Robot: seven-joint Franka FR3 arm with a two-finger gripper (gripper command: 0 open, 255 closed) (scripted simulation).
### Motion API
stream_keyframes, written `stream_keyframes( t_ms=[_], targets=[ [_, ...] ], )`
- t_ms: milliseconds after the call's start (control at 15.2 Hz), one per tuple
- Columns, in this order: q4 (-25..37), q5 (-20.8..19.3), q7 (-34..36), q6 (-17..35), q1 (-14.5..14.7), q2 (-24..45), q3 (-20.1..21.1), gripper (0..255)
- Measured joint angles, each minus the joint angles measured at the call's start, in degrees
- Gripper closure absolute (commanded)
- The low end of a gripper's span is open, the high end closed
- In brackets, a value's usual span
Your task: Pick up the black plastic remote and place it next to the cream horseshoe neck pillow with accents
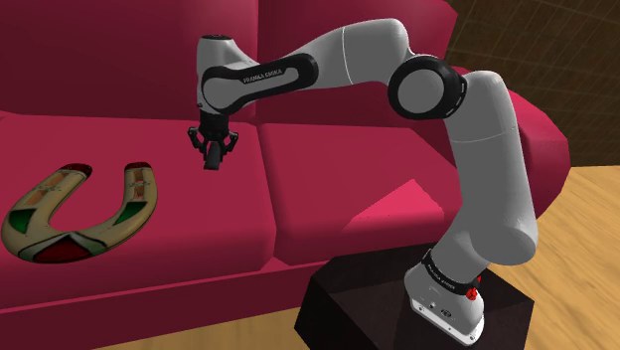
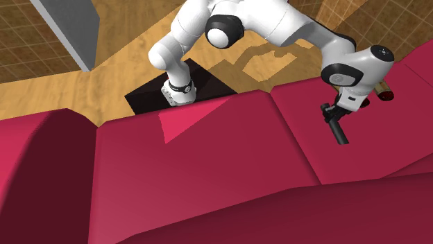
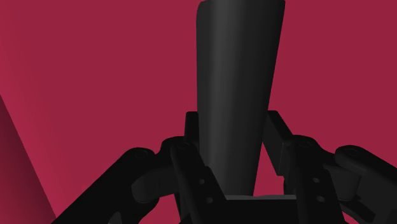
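While I am holding the black remote (image 3: 235, 83) up in the air, my gripper (image 1: 213, 149) is squeezing it from both sides. My two fingers (image 3: 191, 168) are closing tight on its one end, and the rest is sticking out sideways from my gripper.

The remote is looking long, thin, smooth and a bit shiny, like hard plastic. It is getting wider toward the far end. Because it is so smooth, I think it could slip, so I am keeping my squeeze firm and moving slowly.

Under my gripper the red sofa (image 1: 328, 189) is looking soft and puffy. The pillow (image 1: 137, 194) is lying flat on the same seat cushion, lower than my gripper, off to one side and well apart from it. It is shaped like a horseshoe, cream with red and green patches.

I am thinking the best way is to carry the remote sideways above the seat, stop just beside the pillow's outer edge, and go down low before letting go. A soft seat could make a dropped remote tip or roll.
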Motion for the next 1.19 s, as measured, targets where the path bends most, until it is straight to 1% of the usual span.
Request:
stream_keyframes(
  t_ms=[66,462,792,1188],
  targets=[
    [0.0,0.0,0.0,0.0,0.0,0.0,0.0,0],
    [0.0,0.0,0.0,0.0,0.0,0.1,0.0,0],
    [2.1,0.5,-0.3,-4.7,-0.3,-2.6,0.3,0],
    [2.3,0.6,-0.3,-5.3,-0.3,-3.0,0.3,0]
  ],
)
